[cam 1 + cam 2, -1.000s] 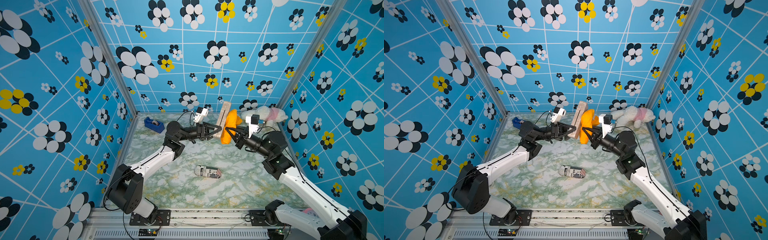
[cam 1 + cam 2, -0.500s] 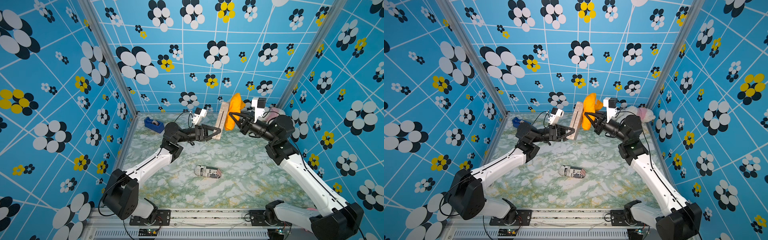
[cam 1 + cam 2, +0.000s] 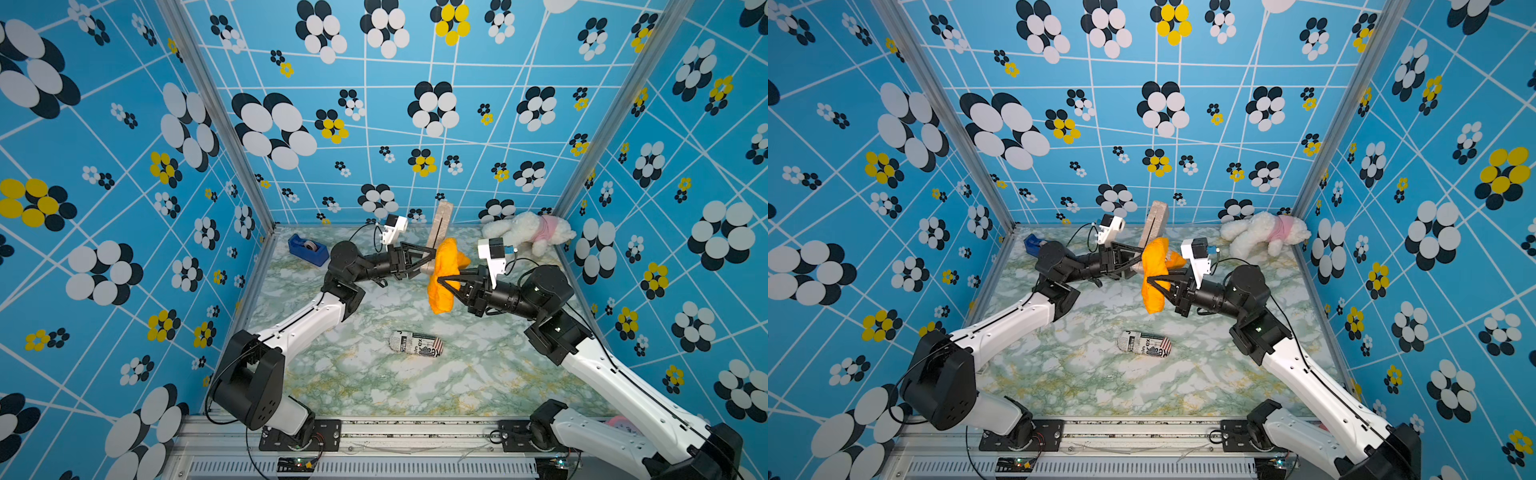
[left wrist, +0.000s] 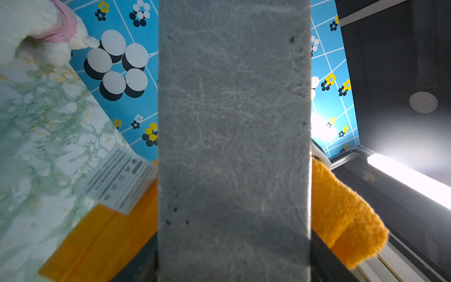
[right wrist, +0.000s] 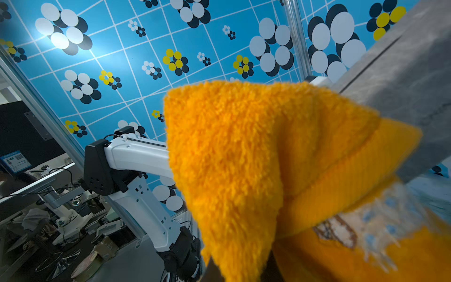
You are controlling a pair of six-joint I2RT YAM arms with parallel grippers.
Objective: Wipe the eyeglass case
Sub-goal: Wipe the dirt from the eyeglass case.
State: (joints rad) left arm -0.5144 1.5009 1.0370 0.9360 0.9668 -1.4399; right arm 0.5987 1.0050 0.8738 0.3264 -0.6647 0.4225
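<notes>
Left gripper (image 3: 428, 262) clamps the grey felt rectangular eyeglass case (image 3: 440, 224), long axis near-upright, free end up; right gripper (image 3: 441, 281) pinches fluffy orange cloth (image 3: 446, 257) touching it.

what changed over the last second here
The right end effector, shut on the orange cloth, swept the cloth up the eyeglass case to its top, then back down to the lower part, where it is now. The left end effector kept its grip on the tilted case. The tape dispenser, plush toy and printed pouch stayed put.
</notes>
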